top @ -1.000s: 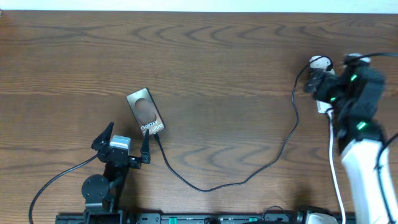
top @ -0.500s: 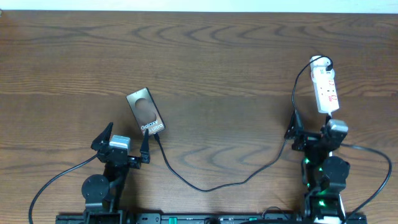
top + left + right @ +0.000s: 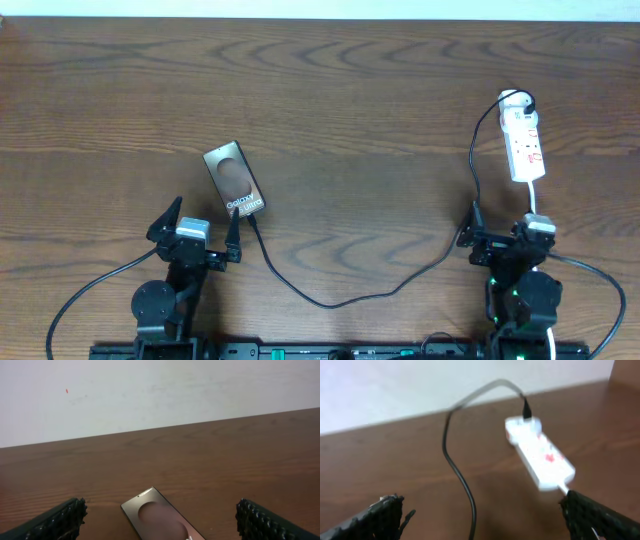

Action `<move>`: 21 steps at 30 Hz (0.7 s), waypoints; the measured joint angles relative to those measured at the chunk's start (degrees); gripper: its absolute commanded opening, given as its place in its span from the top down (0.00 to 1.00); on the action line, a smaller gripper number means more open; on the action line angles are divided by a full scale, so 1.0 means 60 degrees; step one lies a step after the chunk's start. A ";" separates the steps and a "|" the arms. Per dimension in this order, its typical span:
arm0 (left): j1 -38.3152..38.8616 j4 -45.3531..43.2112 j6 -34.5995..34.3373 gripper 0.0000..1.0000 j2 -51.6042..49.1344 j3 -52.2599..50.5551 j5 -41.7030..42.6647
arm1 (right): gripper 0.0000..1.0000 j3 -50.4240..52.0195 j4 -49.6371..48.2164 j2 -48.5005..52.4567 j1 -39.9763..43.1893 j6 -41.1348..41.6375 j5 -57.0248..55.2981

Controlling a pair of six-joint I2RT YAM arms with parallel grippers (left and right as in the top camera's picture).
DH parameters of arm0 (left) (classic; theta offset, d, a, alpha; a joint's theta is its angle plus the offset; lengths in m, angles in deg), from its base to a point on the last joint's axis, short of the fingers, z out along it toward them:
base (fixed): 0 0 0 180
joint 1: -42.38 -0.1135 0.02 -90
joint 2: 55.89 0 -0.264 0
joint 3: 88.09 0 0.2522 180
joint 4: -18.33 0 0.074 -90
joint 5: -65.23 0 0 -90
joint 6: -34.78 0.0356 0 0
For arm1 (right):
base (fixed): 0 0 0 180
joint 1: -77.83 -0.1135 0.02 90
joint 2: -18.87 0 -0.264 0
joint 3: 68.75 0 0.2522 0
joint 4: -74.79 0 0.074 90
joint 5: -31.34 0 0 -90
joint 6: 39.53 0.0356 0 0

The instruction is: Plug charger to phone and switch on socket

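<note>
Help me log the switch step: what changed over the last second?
The right claw pulled back from over the socket toward the near table edge, open and empty. The left claw, phone, charger and socket stayed put.

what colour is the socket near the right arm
The socket is white with red markings, clearest in the right wrist view.

Dark brown wood-grain table (image 3: 330,90) fills the overhead view, grain running 9 to 3 o'clock. Plain white wall (image 3: 160,390) meets its far edge, a thin pale strip at 12 o'clock overhead. Light is even, with a soft sheen on the wood.
</note>
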 measured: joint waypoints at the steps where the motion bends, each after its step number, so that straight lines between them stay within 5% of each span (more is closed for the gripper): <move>1: 0.0000 0.0000 0.0000 0.02 0.0004 0.0000 0.0000 | 0.01 0.0000 0.0004 -0.0244 0.0000 -0.0069 0.0000; 21: 0.0000 0.0000 0.0000 0.02 0.0004 0.0000 0.0000 | 0.01 0.0000 0.0004 -0.0834 0.0000 -0.0361 0.0004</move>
